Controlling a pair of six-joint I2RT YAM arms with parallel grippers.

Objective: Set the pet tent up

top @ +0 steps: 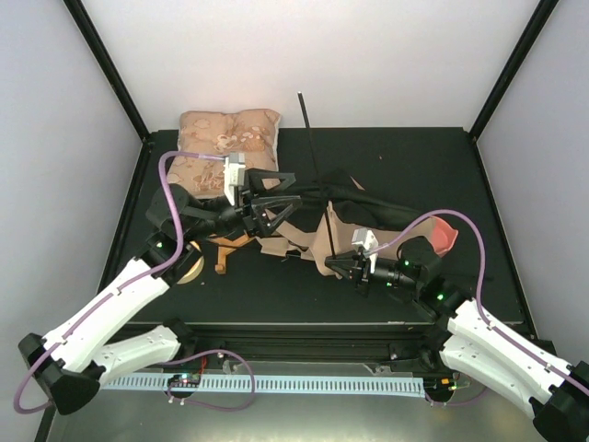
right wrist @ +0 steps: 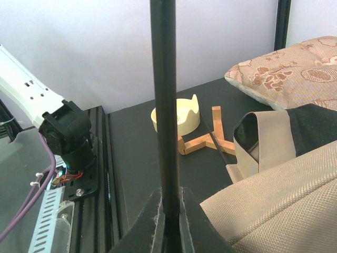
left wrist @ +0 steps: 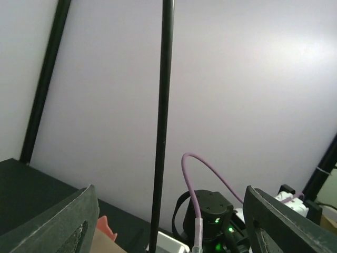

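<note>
The pet tent [top: 345,207] lies collapsed mid-table, tan canvas with black lining; its canvas [right wrist: 279,211] fills the lower right of the right wrist view. One thin black tent pole [top: 313,157] rises from it. My right gripper [top: 337,264] is shut on that pole's lower part, and the pole [right wrist: 164,105] is pinched between its fingers [right wrist: 150,226]. My left gripper [top: 287,195] hovers over the tent's left side, open. In the left wrist view the pole [left wrist: 161,132] stands between the wide-spread fingers [left wrist: 68,221], touching neither.
A beige floral cushion [top: 227,138] lies at the back left. A pale yellow round piece [top: 190,267] and wooden struts [top: 225,253] sit near the left arm. A pink object [top: 444,235] lies beside the right arm. Black frame posts stand at the table corners.
</note>
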